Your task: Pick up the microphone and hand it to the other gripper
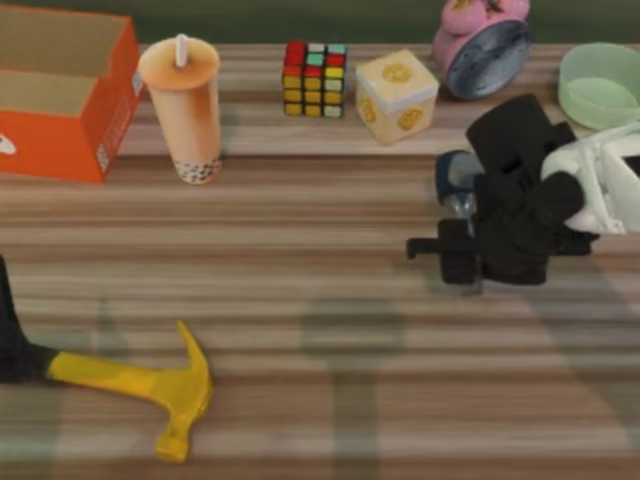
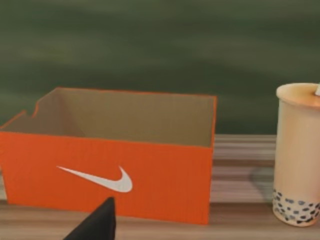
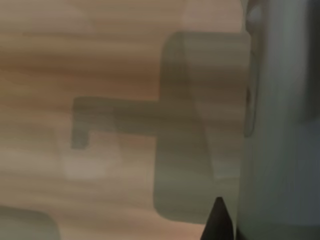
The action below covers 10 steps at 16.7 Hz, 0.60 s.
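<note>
The microphone lies at the table's right side, its navy-blue head (image 1: 453,170) pointing toward the back and its grey handle (image 1: 462,207) running under my right gripper (image 1: 463,255). That gripper is shut on the handle. In the right wrist view the grey handle (image 3: 280,130) fills one side, with one dark fingertip (image 3: 218,222) pressed beside it and the gripper's shadow on the wood beyond. My left gripper (image 1: 6,300) stays parked at the table's left edge, open, with one fingertip (image 2: 100,225) showing in the left wrist view.
A yellow hammer (image 1: 150,385) lies at the front left. Along the back stand an orange shoe box (image 1: 60,90), a bubble-tea cup (image 1: 185,100), a colour cube (image 1: 314,78), a yellow-patterned box (image 1: 396,95), a pink alarm clock (image 1: 485,45) and a green bowl (image 1: 600,85).
</note>
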Available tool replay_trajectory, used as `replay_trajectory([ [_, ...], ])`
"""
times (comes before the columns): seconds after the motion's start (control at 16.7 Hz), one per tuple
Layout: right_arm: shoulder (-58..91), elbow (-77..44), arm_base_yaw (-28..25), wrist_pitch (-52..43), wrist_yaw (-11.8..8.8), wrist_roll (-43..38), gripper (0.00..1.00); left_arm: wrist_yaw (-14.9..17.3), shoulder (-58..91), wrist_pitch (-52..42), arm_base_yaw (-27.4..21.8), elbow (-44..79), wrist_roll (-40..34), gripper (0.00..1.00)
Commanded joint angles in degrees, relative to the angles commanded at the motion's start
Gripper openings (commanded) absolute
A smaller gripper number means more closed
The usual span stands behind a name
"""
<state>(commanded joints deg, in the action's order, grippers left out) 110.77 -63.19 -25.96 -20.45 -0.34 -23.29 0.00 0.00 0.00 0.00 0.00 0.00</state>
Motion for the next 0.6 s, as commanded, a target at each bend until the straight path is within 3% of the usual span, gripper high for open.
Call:
replay_trajectory([
  [0.6, -11.0, 13.9, 0.1, 50.5, -12.6, 15.2, 0.0, 0.0, 0.0, 0.0, 0.0, 0.0, 0.0, 1.0],
])
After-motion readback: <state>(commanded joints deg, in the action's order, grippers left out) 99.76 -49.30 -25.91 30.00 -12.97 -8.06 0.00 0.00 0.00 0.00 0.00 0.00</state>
